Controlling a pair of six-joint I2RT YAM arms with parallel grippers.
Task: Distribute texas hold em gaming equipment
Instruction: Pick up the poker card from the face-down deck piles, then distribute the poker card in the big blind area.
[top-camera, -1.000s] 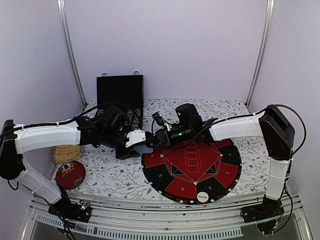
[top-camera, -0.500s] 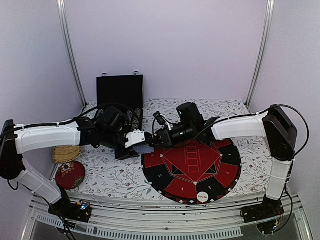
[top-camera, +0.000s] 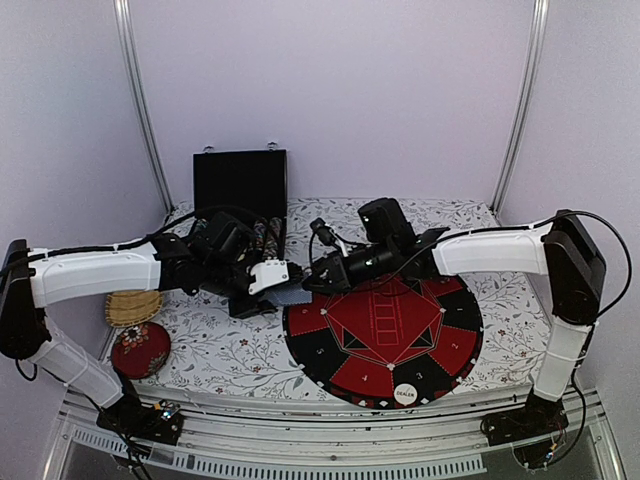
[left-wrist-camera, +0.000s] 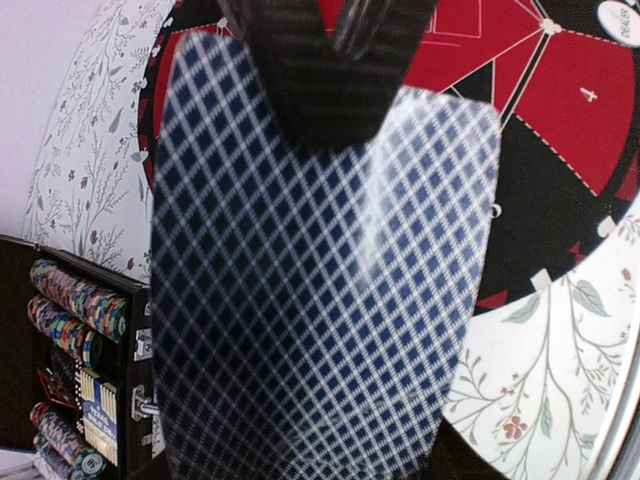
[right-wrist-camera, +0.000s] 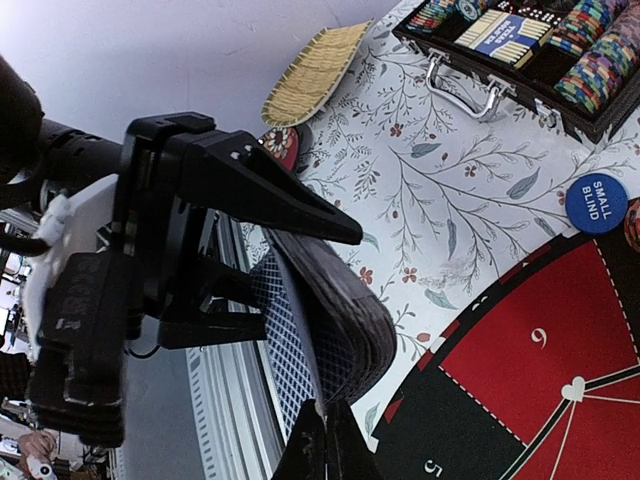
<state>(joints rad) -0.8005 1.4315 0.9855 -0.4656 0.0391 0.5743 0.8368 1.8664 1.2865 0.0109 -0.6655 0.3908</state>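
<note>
My left gripper (top-camera: 272, 290) holds a thick deck of playing cards (right-wrist-camera: 345, 300) with blue-and-white diamond backs, held just off the left edge of the round mat (top-camera: 400, 345). The deck's top card (left-wrist-camera: 320, 290) fills the left wrist view. The right gripper (right-wrist-camera: 325, 438) is shut on the edge of that one card, which bows away from the rest of the deck. Its dark fingers (left-wrist-camera: 320, 80) show at the top of the left wrist view. A white DEALER button (top-camera: 405, 394) lies at the mat's near edge. A blue SMALL BLIND button (right-wrist-camera: 597, 204) rests on the cloth by the mat.
The open black chip case (top-camera: 240, 185) stands at the back left, with rows of striped chips (left-wrist-camera: 75, 300) inside. A woven dish (top-camera: 132, 307) and a red round cushion (top-camera: 140, 348) lie at the left edge. A floral cloth (top-camera: 230, 350) covers the table.
The right gripper's jaws have closed on the top card's edge, and the right arm has shifted slightly to the right. The left arm and the deck have stayed where they were.
</note>
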